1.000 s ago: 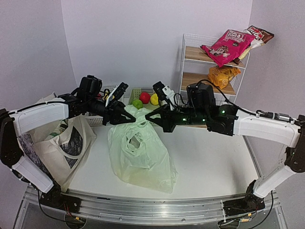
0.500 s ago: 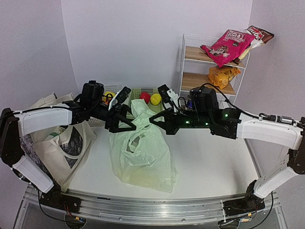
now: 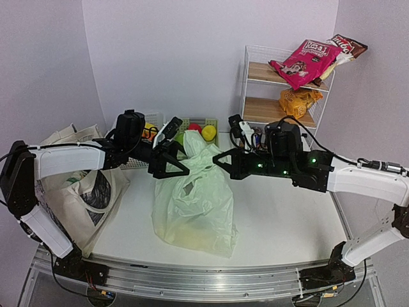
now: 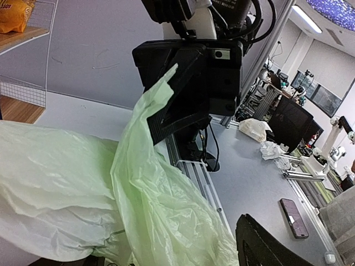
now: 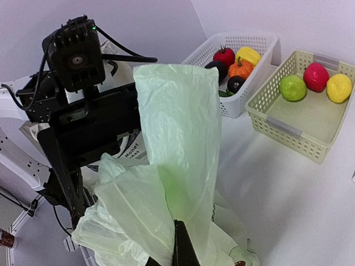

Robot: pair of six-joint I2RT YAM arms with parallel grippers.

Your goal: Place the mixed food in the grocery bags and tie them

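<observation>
Noted at far left a cream canvas tote with dark print [image 3: 73, 192], standing slumped at the left edge of the bench [image 3: 287, 217]; contents unreadable, handles loose, no knot seen. Next, found the left gripper [image 3: 171, 169] with jaws spread, hovering just beside the top of the thin pale-green plastic bag [image 3: 192, 214]; some film near one finger in the wrist view, but nothing pinched. Located that bag at bench centre, bulging, with something yellowish showing through the film low down, so judged at least partly loaded. Behind it, logged a white plastic basket [image 5: 244, 41] of vegetables and a cream plastic basket [image 5: 283, 124] with green, red and yellow fruit. Right of the bag top, found the right gripper [image 3: 220, 158] with jaws pressed together on a handle strip [image 5: 177, 122] of the same bag, holding it upright between the two arms. Saw no knot in the strip: tying judged begun at most, not finished. At far right, logged a white wire shelf [image 3: 246, 83] carrying a pink snack packet [image 3: 303, 61], a brown snack packet [image 3: 348, 46] and an orange snack packet [image 3: 299, 99], well apart from both bags. Judged remaining: those packets possibly to bag, then both bags to tie.
</observation>
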